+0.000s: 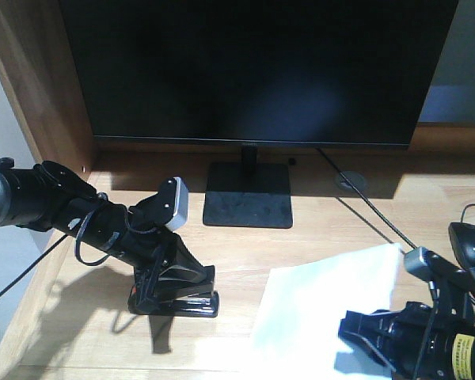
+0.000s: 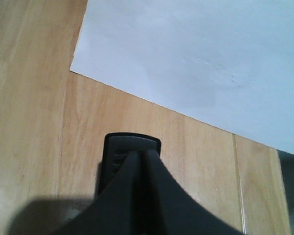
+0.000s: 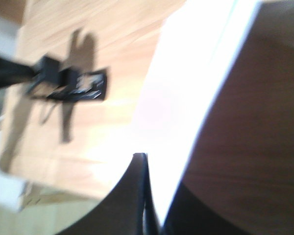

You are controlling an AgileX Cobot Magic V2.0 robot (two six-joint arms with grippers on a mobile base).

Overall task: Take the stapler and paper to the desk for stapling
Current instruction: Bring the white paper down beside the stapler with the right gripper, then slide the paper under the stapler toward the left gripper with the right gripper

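**Stapler down at the front left, sheet pinched at the front right**

The small black plastic stapler (image 1: pixel 182 305) lay flat on the light wooden desk (image 1: pixel 317 237), toward the front left corner and nearer the front edge than the black square monitor stand (image 1: pixel 248 198). The left gripper (image 1: pixel 162 285) reached down onto it from the left edge. In the left wrist view its jaws were drawn together with only a thin slit between them, and their tips lay over the ridged black end of the stapler (image 2: pixel 118 147). Whether they actually pinched any part of it could not be told.

The plain white sheet of paper (image 1: pixel 332 305) occupied the front right part of the desk, with a strip of bare wood between its left edge and the stapler. Its far right corner curled up off the wood, near the black computer mouse (image 1: pixel 471 244) at the right edge. The right gripper (image 1: pixel 380 328) sat at the front right corner. The right wrist view, though blurred, showed its jaws closed on the near edge of the paper (image 3: pixel 186 88), and the stapler (image 3: pixel 85 88) as a dark shape beyond.

A large black monitor (image 1: pixel 253 71) stood along the back edge, and a thin black cable (image 1: pixel 372 207) ran from it across the desk toward the right.
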